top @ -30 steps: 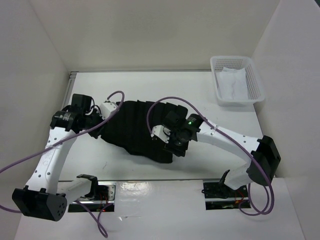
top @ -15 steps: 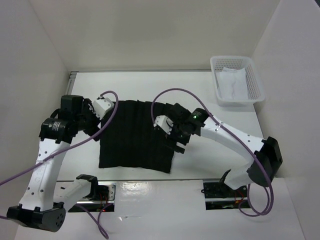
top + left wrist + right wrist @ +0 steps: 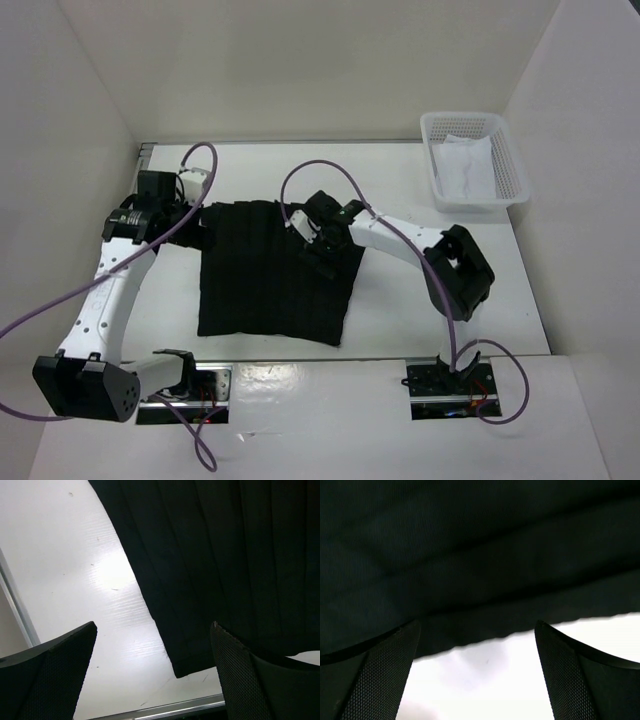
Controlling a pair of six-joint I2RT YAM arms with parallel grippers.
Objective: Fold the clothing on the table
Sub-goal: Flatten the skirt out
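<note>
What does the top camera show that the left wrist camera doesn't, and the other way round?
Top only: the white mesh basket holding a white cloth, the right gripper over the clothing, the garment's whole outline. Left wrist only: the textured pads of the open left gripper, framing one garment corner. Both: the black ribbed clothing on the white table.

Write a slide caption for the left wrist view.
Open left claw over a corner of the black clothing on the white table.
</note>
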